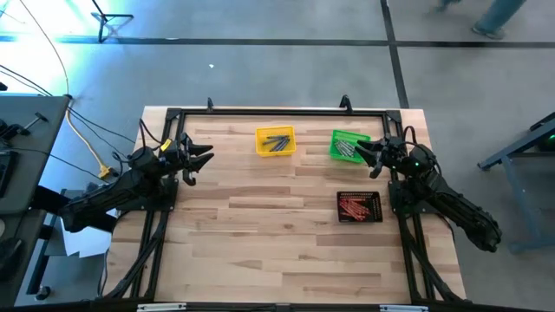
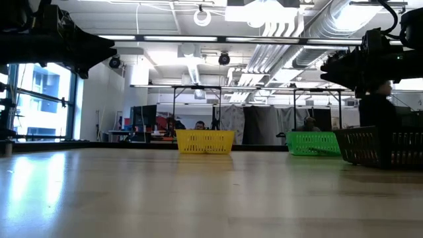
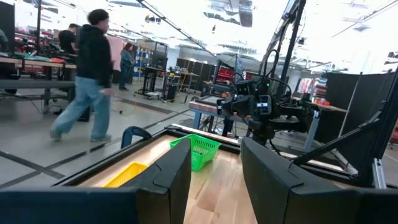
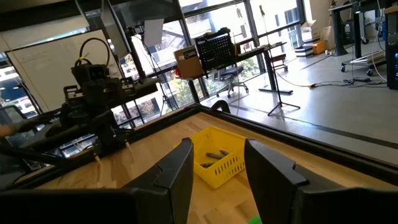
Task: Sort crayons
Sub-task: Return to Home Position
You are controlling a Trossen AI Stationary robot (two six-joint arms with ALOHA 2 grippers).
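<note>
Holding left pincer [image 1: 206,154] spread and empty above worktop [image 1: 260,217] left side, apart from yellow bin [image 1: 257,143]. Holding right pincer [image 1: 360,149] spread and empty above green bin [image 1: 333,146] right edge. Lying in yellow bin: blue-grey crayons [image 1: 277,143]; in green bin: grey crayons [image 1: 347,149]; in black bin [image 1: 338,208], beside right arm [image 1: 442,204]: orange-red crayons [image 1: 358,206].

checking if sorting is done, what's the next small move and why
Probably fold both arms back to rest, nothing more. Crayons lie in the yellow bin, green bin and black bin; I see none loose on the table. The left gripper and right gripper hang open and empty.
</note>
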